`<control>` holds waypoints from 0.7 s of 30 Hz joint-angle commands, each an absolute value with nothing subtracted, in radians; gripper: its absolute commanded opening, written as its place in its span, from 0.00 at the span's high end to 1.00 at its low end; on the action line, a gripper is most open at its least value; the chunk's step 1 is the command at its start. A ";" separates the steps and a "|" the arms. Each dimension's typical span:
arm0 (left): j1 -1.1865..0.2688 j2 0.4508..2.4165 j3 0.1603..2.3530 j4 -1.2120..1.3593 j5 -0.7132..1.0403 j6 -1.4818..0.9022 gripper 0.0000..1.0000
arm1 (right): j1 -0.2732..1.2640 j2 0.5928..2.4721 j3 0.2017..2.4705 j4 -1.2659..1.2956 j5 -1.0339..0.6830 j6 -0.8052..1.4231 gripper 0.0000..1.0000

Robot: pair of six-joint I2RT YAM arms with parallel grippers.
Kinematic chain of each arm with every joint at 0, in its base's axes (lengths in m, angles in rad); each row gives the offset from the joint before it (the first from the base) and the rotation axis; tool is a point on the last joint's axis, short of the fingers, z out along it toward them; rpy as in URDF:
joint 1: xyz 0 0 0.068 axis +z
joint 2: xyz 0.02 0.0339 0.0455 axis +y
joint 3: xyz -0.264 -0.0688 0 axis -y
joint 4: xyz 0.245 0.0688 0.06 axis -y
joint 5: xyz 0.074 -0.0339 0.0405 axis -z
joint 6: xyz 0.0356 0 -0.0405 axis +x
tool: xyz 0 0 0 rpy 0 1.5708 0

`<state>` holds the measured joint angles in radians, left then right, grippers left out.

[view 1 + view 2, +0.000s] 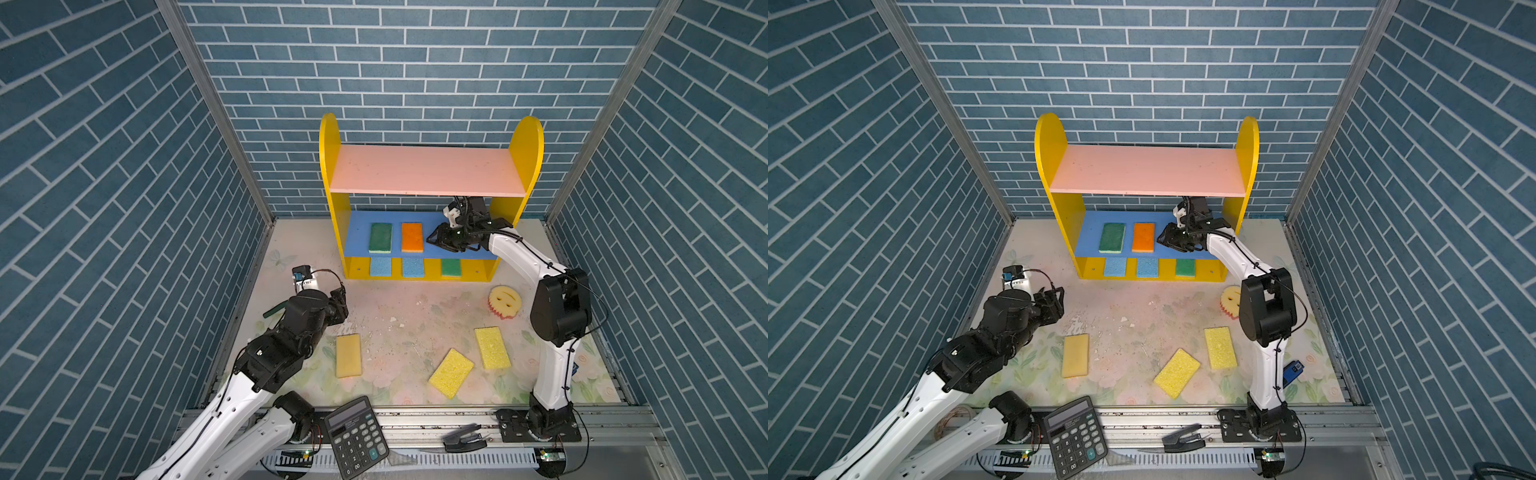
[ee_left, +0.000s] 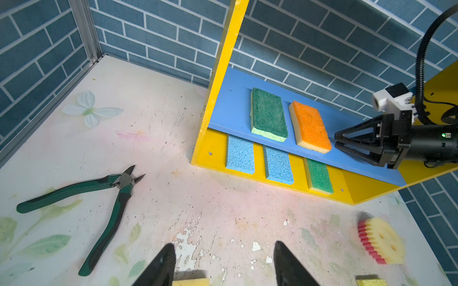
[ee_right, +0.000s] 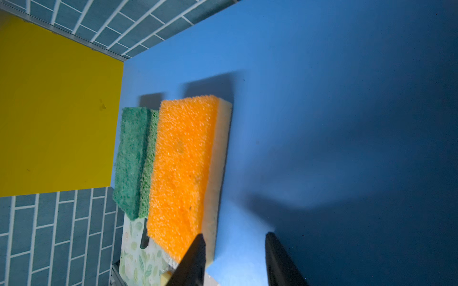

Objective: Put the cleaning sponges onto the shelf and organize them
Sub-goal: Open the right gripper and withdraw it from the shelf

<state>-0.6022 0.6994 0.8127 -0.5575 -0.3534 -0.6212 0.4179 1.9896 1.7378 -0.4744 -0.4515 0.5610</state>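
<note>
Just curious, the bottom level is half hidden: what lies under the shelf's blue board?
On the yellow base lie a light blue sponge, a second light blue sponge and a green sponge. The blue board covers their back parts and whatever lies farther back.

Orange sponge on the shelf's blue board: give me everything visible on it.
The orange sponge is a flat rectangular pad in two layers: coarse, porous orange foam on top, a pale cream layer beneath. It looks intact and uncompressed. It lies flat, orange side up, on the blue middle board, parallel to the green sponge with a gap between them. The open right gripper sits at its far side from the green one, holding nothing; whether a fingertip touches its edge cannot be told.
</note>
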 commanded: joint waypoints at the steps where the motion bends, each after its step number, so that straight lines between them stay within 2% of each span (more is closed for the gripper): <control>1: -0.594 0.688 0.800 -0.586 -0.352 -0.618 0.34 | 0.421 1.842 1.645 -0.399 -0.383 0.561 0.58; 6: -0.584 0.700 0.777 -0.693 -0.383 -0.649 0.27 | 0.453 1.720 1.502 -0.360 -0.334 0.568 0.58; 10: -0.565 0.697 0.749 -0.759 -0.349 -0.678 0.25 | 0.533 1.624 1.382 -0.319 -0.293 0.528 0.60; 15: -0.549 0.688 0.719 -0.889 -0.356 -0.722 0.26 | 0.715 1.439 1.143 -0.136 -0.070 0.371 0.63; 21: -0.545 0.654 0.616 -0.936 -0.272 -0.790 0.25 | 0.732 1.332 1.008 -0.044 0.014 0.416 0.63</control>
<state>-0.5514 0.6712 0.6548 -0.8604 -0.3149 -0.7414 0.7464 1.3651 1.0725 -0.1432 -0.0914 0.4381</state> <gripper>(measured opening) 0.751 0.373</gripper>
